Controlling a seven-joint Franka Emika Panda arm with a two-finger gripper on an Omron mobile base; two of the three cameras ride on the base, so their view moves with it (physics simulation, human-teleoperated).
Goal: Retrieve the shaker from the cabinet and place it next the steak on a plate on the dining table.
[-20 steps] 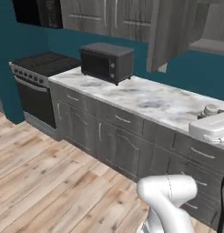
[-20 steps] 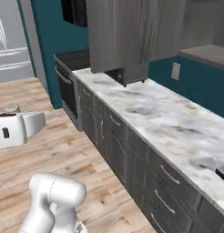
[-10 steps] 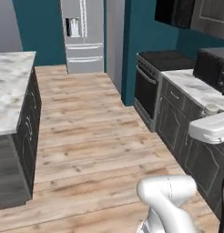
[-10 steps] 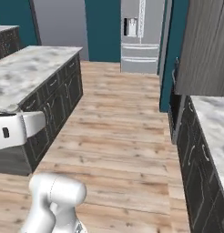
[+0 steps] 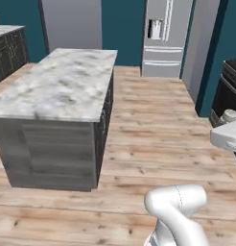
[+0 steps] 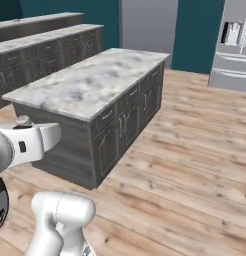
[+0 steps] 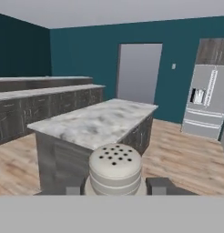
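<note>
Shaker carried across the kitchen.
My pincer (image 7: 115, 185) is clamped half-wide on the shaker (image 7: 115, 168); the marble island (image 5: 62, 81) lies ahead.

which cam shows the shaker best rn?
Hand view: the shaker sits front and centre between the end effector fingertips, its holed cap clear. Left base view shows just its cap; right base view likewise.

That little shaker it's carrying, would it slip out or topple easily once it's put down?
The shaker looks like a smooth, rigid cylinder with a rounded, perforated cap, so it may be somewhat slippery. The gripper has a finger on each side, which probably steadies it. Its squat shape suggests it stands stably; on its side, it would likely roll.
</note>
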